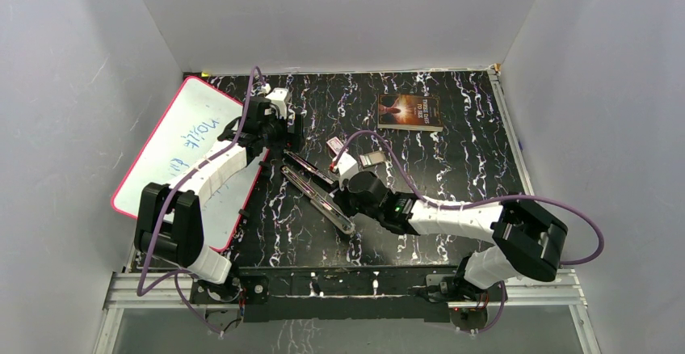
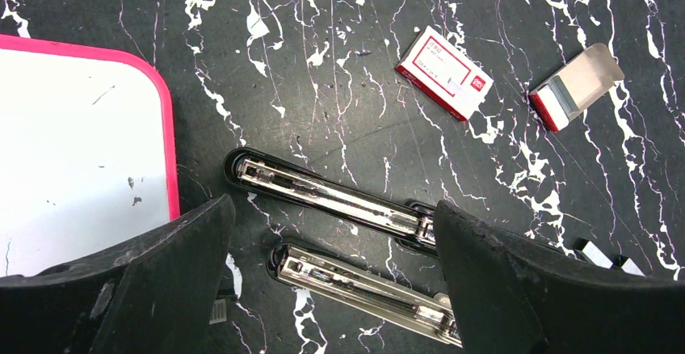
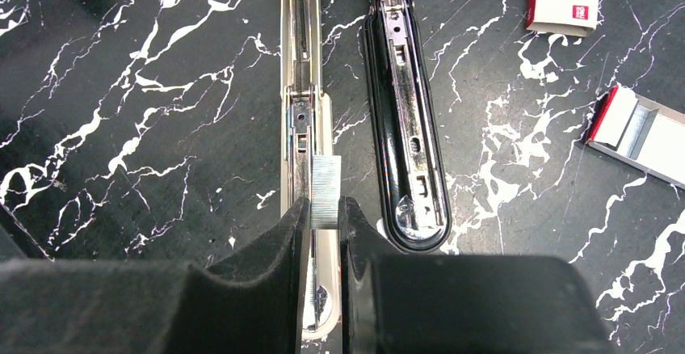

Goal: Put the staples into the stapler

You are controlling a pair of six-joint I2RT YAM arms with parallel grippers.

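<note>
- The right gripper (image 3: 323, 212) pinched a ribbed, silvery strip of staples (image 3: 325, 184) over the shiny chrome channel of the stapler (image 3: 300, 103) (opened flat on the black marbled table (image 3: 121, 87)).
- The left gripper (image 2: 331, 229) hung with its fingers spread wide.

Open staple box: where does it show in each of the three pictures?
Top view: the open box lies mid-table, right of the stapler.
Left wrist: upper right.
Right wrist: right edge.
Shared landmark: the stapler, lying opened in all three.
</note>
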